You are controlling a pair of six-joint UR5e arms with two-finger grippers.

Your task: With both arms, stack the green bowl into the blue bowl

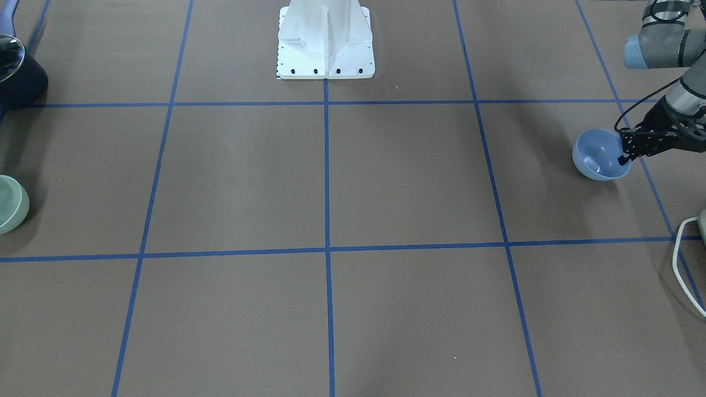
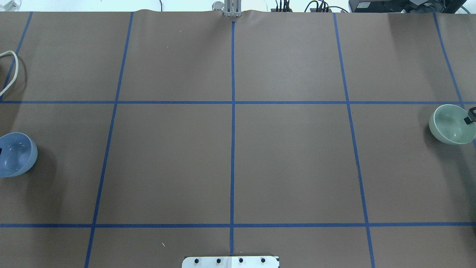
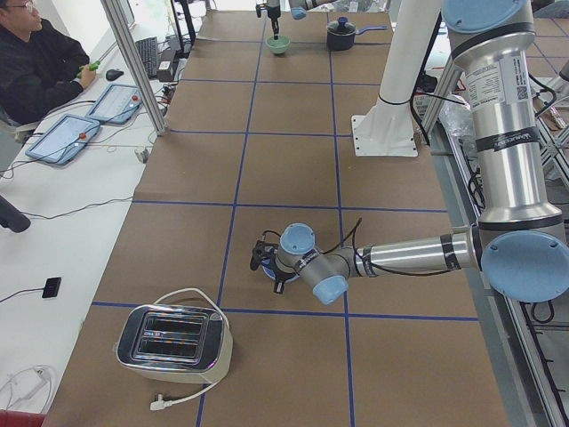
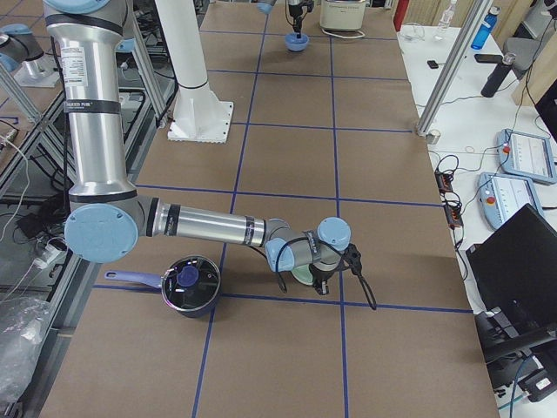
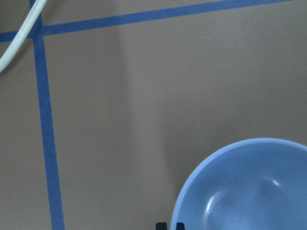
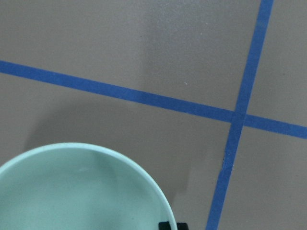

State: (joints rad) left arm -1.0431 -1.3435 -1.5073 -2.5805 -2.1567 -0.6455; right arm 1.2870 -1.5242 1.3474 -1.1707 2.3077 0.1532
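Note:
The blue bowl [image 1: 598, 157] is at the table's end on my left side and looks tilted. My left gripper [image 1: 623, 160] is shut on its rim, with one finger inside the bowl. In the left wrist view the bowl [image 5: 249, 191] fills the lower right and the fingertips [image 5: 162, 226] pinch its rim. The green bowl [image 2: 450, 124] is at the opposite end, also tilted. My right gripper [image 2: 469, 119] is shut on its rim. In the right wrist view the green bowl [image 6: 81, 191] is at the lower left, with the fingertips [image 6: 164, 225] at its edge.
A black pot [image 4: 189, 283] with a lid and blue handle stands near the green bowl. A silver toaster [image 3: 175, 342] with a white cord stands near the blue bowl. The white pedestal base [image 1: 325, 41] is at the table's robot side. Blue tape lines cross the brown table [image 2: 290, 160].

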